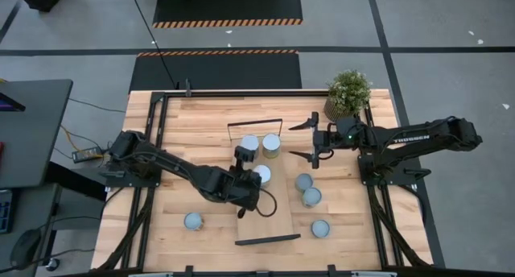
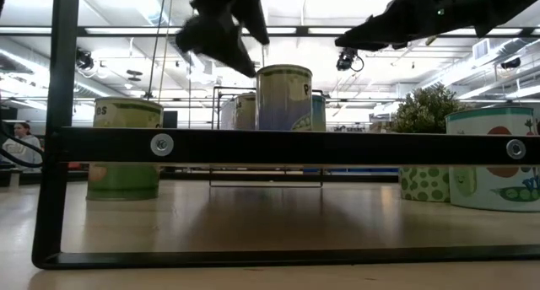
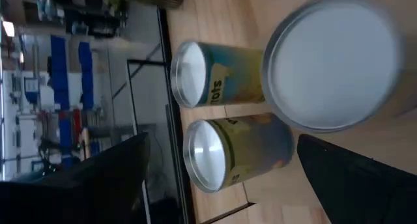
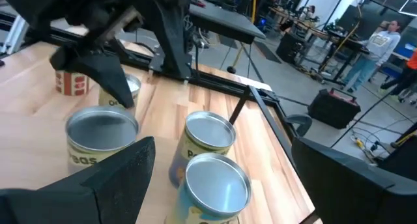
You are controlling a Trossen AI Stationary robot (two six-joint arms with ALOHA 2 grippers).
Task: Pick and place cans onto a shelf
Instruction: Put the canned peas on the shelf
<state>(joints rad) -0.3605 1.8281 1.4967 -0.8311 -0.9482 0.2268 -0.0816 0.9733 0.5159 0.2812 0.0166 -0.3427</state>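
Note:
The shelf (image 1: 272,217) is a narrow light-wood board with black end frames, raised above the table. Two cans (image 1: 250,142) (image 1: 271,144) stand on their bases at its far end, and a third can (image 1: 261,175) stands near its middle. My left gripper (image 1: 251,179) hangs open just above that third can (image 3: 332,61), its fingers clear of it, as the low view shows (image 2: 221,33). My right gripper (image 1: 303,140) hovers open to the right of the two far cans (image 4: 208,136), with nothing between its fingers. Several more cans (image 1: 311,196) stand on the table.
Three cans (image 1: 303,181) (image 1: 320,228) stand on the table right of the shelf, one can (image 1: 193,221) to its left. A potted plant (image 1: 348,93) sits at the far right corner. The shelf's near half is bare wood. People stand in the room beyond (image 4: 381,38).

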